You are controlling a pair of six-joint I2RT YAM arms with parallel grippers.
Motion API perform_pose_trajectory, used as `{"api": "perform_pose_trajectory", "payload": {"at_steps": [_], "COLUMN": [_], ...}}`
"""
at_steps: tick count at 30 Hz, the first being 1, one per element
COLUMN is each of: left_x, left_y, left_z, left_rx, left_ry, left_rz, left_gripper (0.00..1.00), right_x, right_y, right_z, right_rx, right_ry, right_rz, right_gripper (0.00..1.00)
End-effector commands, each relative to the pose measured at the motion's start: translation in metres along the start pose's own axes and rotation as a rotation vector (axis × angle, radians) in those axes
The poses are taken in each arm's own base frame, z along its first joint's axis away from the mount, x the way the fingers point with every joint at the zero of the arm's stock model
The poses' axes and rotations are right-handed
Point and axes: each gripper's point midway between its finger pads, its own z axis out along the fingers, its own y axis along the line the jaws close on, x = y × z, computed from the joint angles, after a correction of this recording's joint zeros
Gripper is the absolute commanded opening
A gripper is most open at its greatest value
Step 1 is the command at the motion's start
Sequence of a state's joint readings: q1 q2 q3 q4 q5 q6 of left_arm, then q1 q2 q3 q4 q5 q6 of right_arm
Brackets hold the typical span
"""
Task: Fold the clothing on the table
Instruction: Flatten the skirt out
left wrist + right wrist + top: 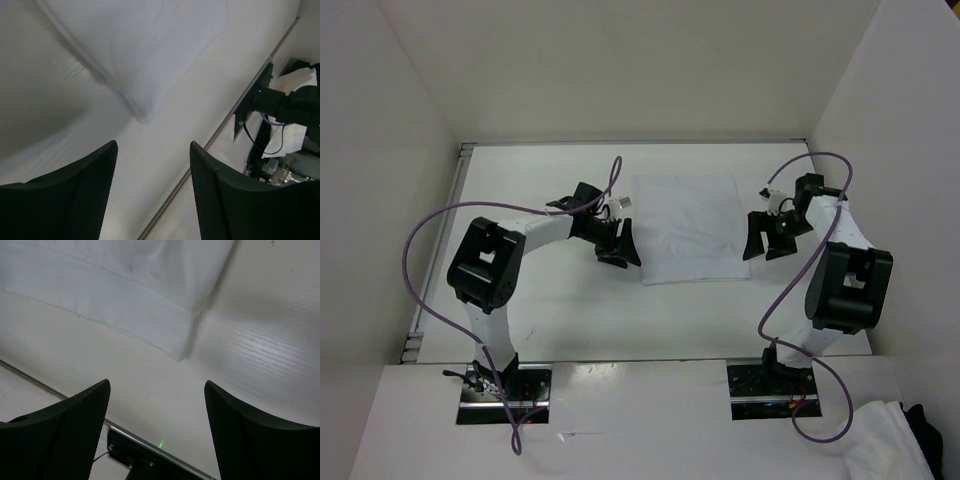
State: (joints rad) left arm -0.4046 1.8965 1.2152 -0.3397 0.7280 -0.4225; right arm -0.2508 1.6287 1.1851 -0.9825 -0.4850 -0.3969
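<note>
Fingers, left: left fingers point(619, 247) stand apart with nothing between them, just beside the left edge of the clothing point(688, 228), above bare bench point(570, 310).
Fingers, right: right fingers point(767, 240) also stand apart and hold nothing, just beside the clothing's right edge.
Hard to see, left wrist view: only one rounded corner of the clothing point(140, 50) shows, the rest is cut off at the top. White cloth on white bench leaves its edge faint.
Hard to see, top view: no neck, sleeve or opening can be made out on the clothing, only faint creases.
Hard to see, right wrist view: one corner of the clothing point(125, 295) with a stitched hem band is in view. Which side of the garment that hem belongs to, I cannot tell.
Cut off, far right: white cloth heap point(885, 440) and dark garment point(930, 430) lie off the bench and run out of the bottom right corner.
Clothing, place: flat on the bench, between the two sets of fingers, toward the far side.
Clothing, axis: nearly square, slightly longer from far edge to near edge, and a little wider at the near end.
</note>
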Motion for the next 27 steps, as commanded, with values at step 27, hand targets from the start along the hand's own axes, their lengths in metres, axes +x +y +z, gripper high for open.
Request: {"api": "perform_pose_trajectory", "payload": {"at_steps": [27], "left_x": [0.019], "left_y": [-0.011], "left_z": [0.062], "left_rx": [-0.010], "left_ry": [0.059], "left_rz": [-0.110], "left_gripper": [0.42], "right_x": [0.030], "right_y": [-0.018], "right_z": [0.076], "right_rx": [0.093], "right_ry": [0.276], "right_rz": [0.137], "right_gripper": [0.68]}}
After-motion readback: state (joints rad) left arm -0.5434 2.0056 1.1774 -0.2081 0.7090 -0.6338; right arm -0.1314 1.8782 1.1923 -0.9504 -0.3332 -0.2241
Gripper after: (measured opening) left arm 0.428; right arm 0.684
